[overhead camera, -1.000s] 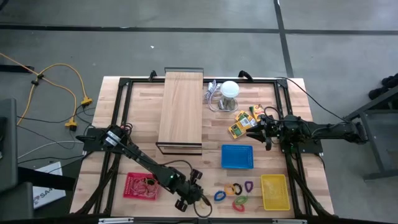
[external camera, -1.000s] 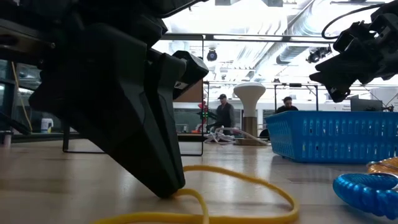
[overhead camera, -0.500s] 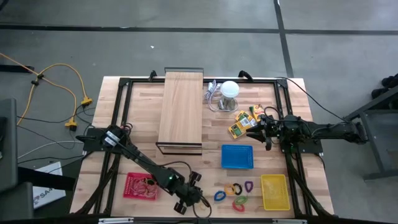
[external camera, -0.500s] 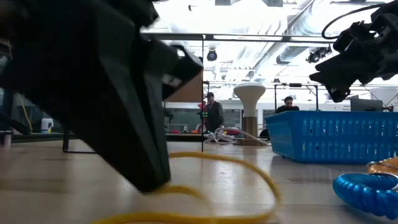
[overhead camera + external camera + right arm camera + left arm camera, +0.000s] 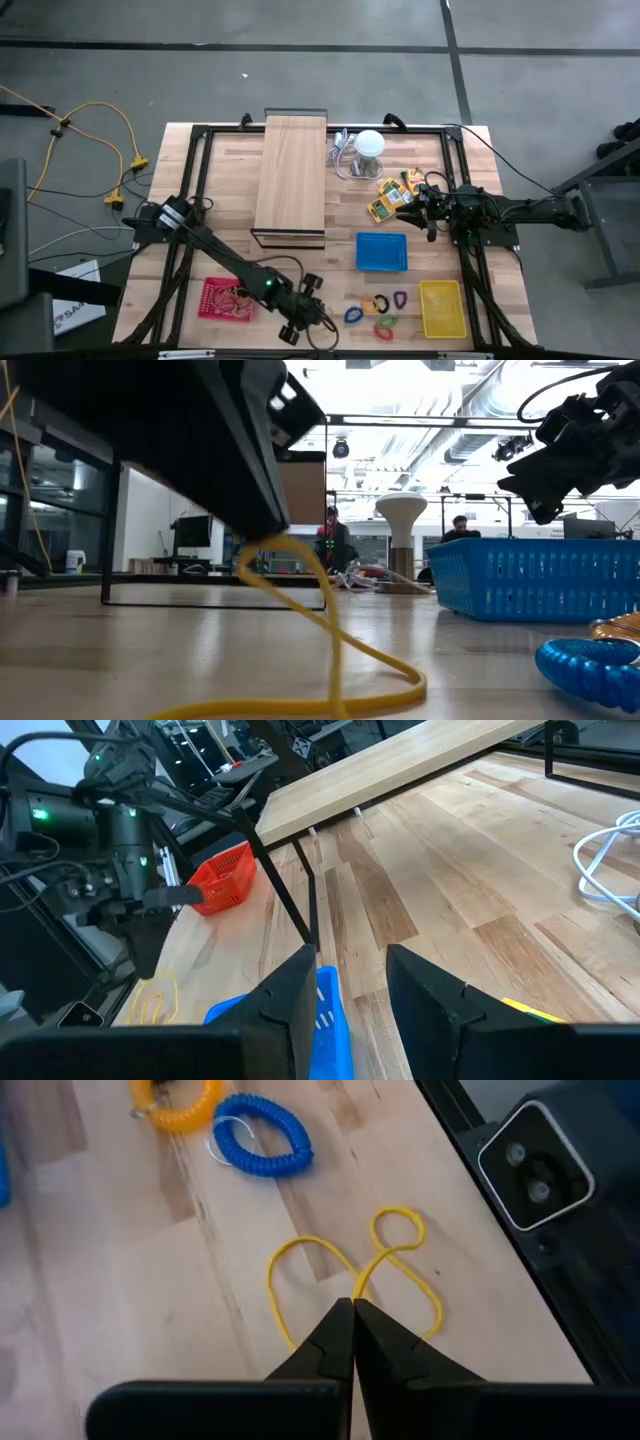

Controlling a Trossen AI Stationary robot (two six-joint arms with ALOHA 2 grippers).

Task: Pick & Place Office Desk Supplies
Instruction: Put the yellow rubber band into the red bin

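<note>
Table: pale wood-plank top (image 5: 230, 250), black frame rails.
Left gripper (image 5: 353, 1308): at the near edge, fingers pinched tight on a yellow rubber band (image 5: 392, 1270).
Band: twisted figure-eight, partly lifted, long axis slanting away from the fingertips.
Right gripper (image 5: 418, 208): waits above the yellow-orange packs (image 5: 385, 200), fingers apart.
Room: lit hall, people far behind.

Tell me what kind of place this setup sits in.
Likely a robotics lab or industrial workshop: a bare concrete floor surrounds the wooden table, exposed ducts run overhead, and people stand at workstations behind.
</note>
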